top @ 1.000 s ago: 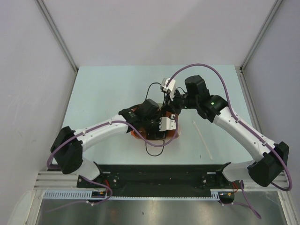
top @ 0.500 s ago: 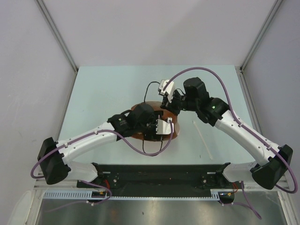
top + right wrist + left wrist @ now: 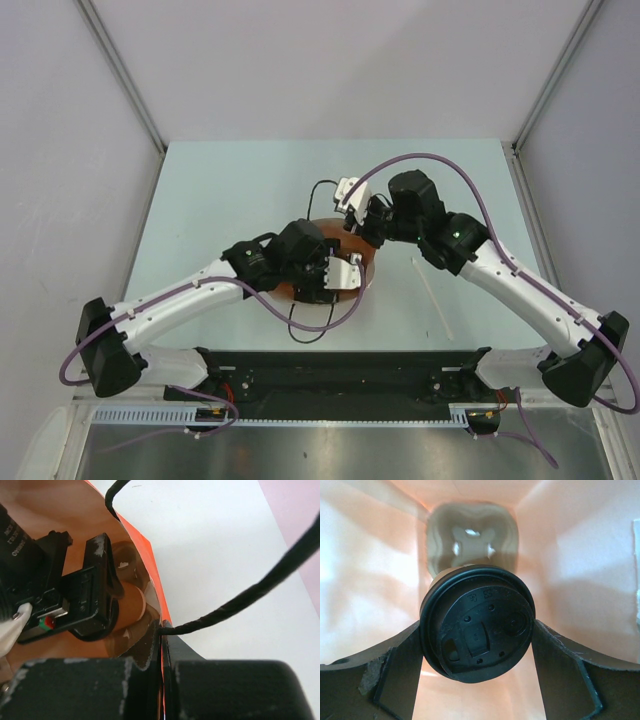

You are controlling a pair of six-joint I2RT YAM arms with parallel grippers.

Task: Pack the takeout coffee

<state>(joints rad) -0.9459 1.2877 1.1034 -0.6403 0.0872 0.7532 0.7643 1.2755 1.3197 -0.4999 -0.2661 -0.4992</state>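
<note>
The cup (image 3: 477, 605) does not show from above. The left gripper (image 3: 325, 270) is sunk into the mouth of the bag (image 3: 367, 270), and its wrist covers whatever is between the jaws. The right gripper (image 3: 356, 226) sits at the bag's far rim, just beside the left wrist. Of the two arms, only the left reaches inside.

From the left wrist, the cup sits squarely between the jaws. One finger presses each side just under the lid rim, so the jaws are closed on it. The black lid faces back toward the wrist and the body runs straight ahead of the fingertips, so the cup's long axis lies along the reach. Pale orange bag walls close in on every side. Ahead of the cup's base lies a clear, moulded plastic cup holder. I cannot tell whether the base touches it.

From the right wrist, the jaws are pinched shut on the bag's orange wall at the rim, where a black cord (image 3: 240, 600) runs off. Beyond and to the left of these jaws, inside the bag, the tan cup body shows between the left fingers.

The coming move likely turns on that last gap ahead of the left jaws, base to holder, before they part.
</note>
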